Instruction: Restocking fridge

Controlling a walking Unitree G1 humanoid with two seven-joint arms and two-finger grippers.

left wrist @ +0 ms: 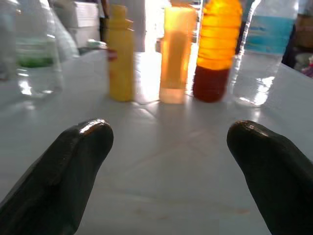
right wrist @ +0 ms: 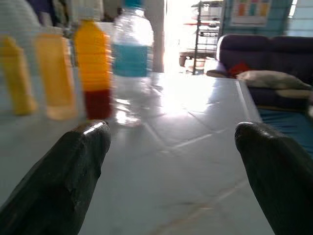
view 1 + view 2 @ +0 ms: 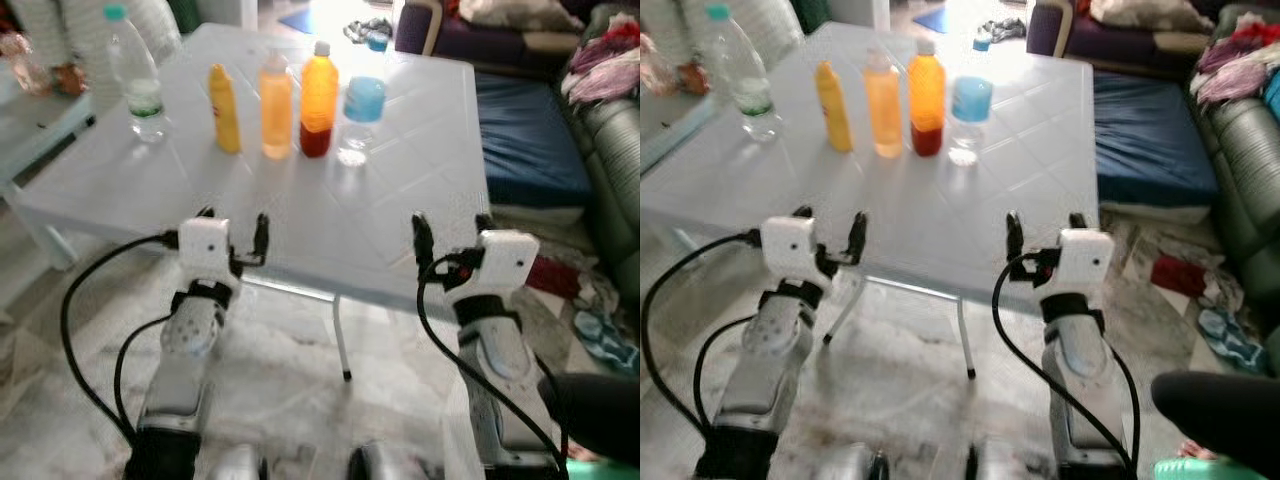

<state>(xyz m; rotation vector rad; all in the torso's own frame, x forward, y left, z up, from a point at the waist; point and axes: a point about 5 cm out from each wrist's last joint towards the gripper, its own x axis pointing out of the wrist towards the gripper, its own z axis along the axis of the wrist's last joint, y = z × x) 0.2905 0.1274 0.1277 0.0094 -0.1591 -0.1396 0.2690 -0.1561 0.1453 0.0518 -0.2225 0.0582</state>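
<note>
In the left eye view, the left gripper [image 3: 233, 232] and right gripper [image 3: 452, 236] hover wide apart-fingered at the near edge of the white table [image 3: 400, 215]. In the left wrist view, the yellow bottle [image 1: 120, 54], pale orange bottle [image 1: 177, 51], orange bottle [image 1: 217, 46] and blue-label water bottle [image 1: 268, 49] stand in a row ahead of the fingers [image 1: 63, 166].

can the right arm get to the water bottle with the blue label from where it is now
Probably yes. The right gripper is open over the table's near edge, and the tabletop between it and the blue-label water bottle looks bare; the orange bottle stands close beside it.
</note>
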